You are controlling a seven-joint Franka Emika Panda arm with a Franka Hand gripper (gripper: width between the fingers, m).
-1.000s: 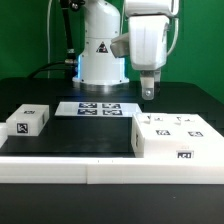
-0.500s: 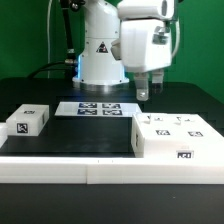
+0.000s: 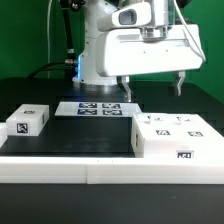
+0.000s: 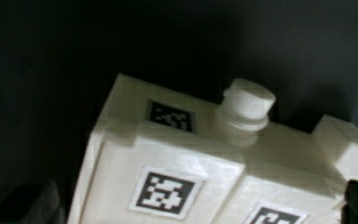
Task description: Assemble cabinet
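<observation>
the gripper (image 3: 152, 92) hangs above the cabinet (image 3: 175, 136), clear of it, jaws spread wide and holding nothing. the cabinet lies flat on the black table (image 3: 70, 142), just behind the white rail (image 3: 100, 168). the block (image 3: 27, 121) sits well apart from the cabinet toward the exterior view's left, and the marker board (image 3: 98, 108) lies behind the cabinet on that same side. in the wrist view the cabinet (image 4: 176, 165) fills the lower middle and right of the frame, its tagged faces up and a short round peg (image 4: 247, 103) sticking out at one edge. the main risk looks like a misjudged descent: one finger seems to hang near the cabinet's edge on the exterior view's left and the other over its top. coming straight down could then land a tip on the face instead of straddling anything, pressing or skidding the cabinet against the rail. the peg could be clipped on the way down. the smooth plastic will likely twist if gripped off-centre, and any loose panel might shift.
</observation>
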